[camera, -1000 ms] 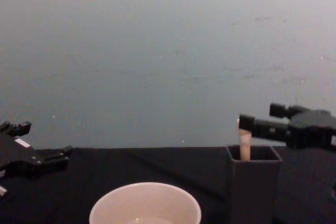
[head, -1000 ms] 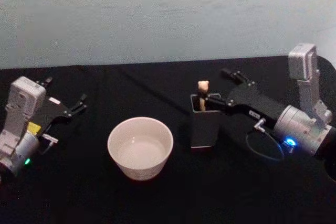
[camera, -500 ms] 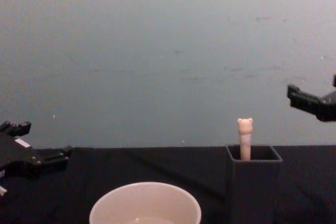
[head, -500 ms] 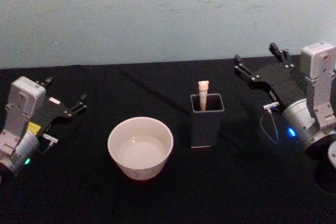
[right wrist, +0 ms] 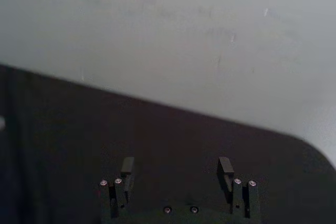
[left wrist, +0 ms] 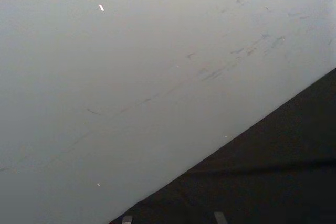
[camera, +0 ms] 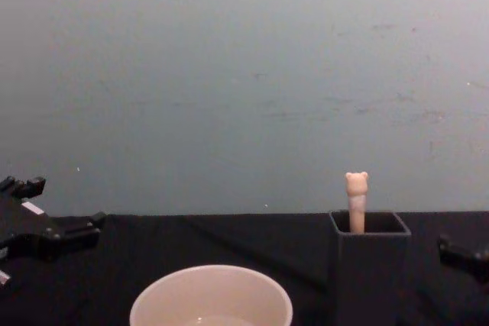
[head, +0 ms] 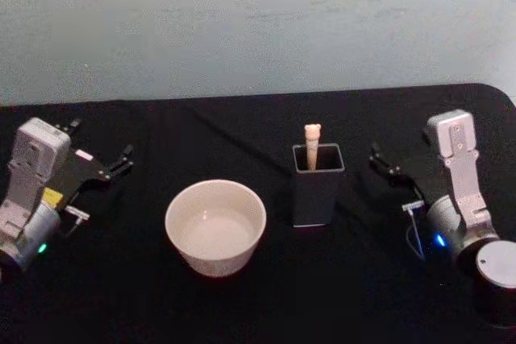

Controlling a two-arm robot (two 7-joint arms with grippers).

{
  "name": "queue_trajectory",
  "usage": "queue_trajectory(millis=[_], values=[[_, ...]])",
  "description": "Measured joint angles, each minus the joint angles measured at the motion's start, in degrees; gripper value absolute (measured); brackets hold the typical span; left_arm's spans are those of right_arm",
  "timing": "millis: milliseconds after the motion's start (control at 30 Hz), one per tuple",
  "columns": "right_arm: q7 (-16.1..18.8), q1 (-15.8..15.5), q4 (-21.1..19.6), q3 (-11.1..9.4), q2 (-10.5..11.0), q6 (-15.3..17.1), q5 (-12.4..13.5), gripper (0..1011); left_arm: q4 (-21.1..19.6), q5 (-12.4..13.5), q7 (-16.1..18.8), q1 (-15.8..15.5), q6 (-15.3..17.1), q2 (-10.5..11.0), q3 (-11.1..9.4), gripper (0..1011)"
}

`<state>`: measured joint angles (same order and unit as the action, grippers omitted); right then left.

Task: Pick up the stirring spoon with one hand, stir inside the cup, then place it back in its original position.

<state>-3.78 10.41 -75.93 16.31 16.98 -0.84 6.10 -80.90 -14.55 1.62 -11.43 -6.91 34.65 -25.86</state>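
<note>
The right end effector [head: 385,165], black w/ silver cylindrical wrist, hangs low over the black surface [head: 355,279], fingers [right wrist: 226,167] apart, holding nothing. To its left, near but not touching, the tall dark grey square holder [head: 316,184] has the cream bear-head stirring spoon [head: 311,144] upright inside. Farther left sits the wide cream-white round cup [head: 215,226]. The left end effector [head: 98,167] is parked beyond the cup, fingers apart, empty.

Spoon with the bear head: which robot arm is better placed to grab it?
Probably the right. Its open pincer sits just beside the holder holding the spoon; the left pincer waits beyond the cup.
</note>
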Motion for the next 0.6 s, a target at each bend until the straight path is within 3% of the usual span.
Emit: queue_trajectory(millis=[167,600], values=[[1.74,-0.12,1.12,-0.43,-0.03,0.94,0.16,1000,0.0,0.0,0.0,0.0,0.0,0.0,0.0,1001],[1.6,-0.09,0.87,-0.26,0.02,0.74,0.33,1002,0.0,0.0,0.0,0.0,0.0,0.0,0.0,1001]])
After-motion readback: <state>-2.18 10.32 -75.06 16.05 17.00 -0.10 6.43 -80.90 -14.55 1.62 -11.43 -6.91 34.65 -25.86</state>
